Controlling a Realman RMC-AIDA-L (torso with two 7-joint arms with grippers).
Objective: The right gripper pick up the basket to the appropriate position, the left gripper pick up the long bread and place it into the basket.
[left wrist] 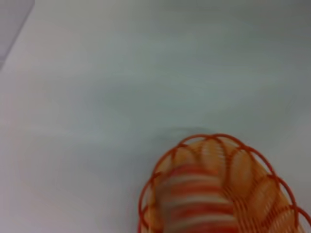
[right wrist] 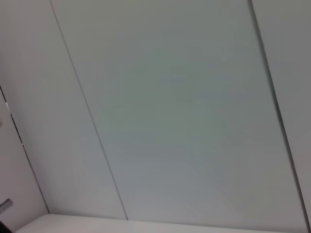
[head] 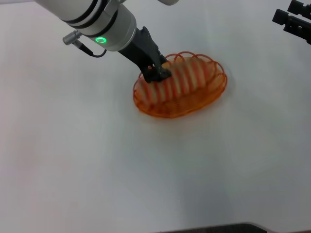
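A: Where is the left gripper?
B: Down at the basket, over the end of the long bread that lies toward the tabletop's left edge; its black fingers sit on the loaf there; whether they pinch it or merely rest against it, I cannot tell.

A: And the bread itself?
B: Inside the basket, lying lengthwise, its orange-red stripes crossing the pale crust; the left wrist view shows one rounded end of the long bread tucked within the scalloped rim of the basket.

A: Where does the basket stand?
B: On the white tabletop, toward the far edge and a little right of the middle; bare surface lies all round it.

A: The right gripper?
B: Up at the far right corner, well apart from the basket, only partly in view; its fingers are open; its wrist camera shows only pale flat panels.
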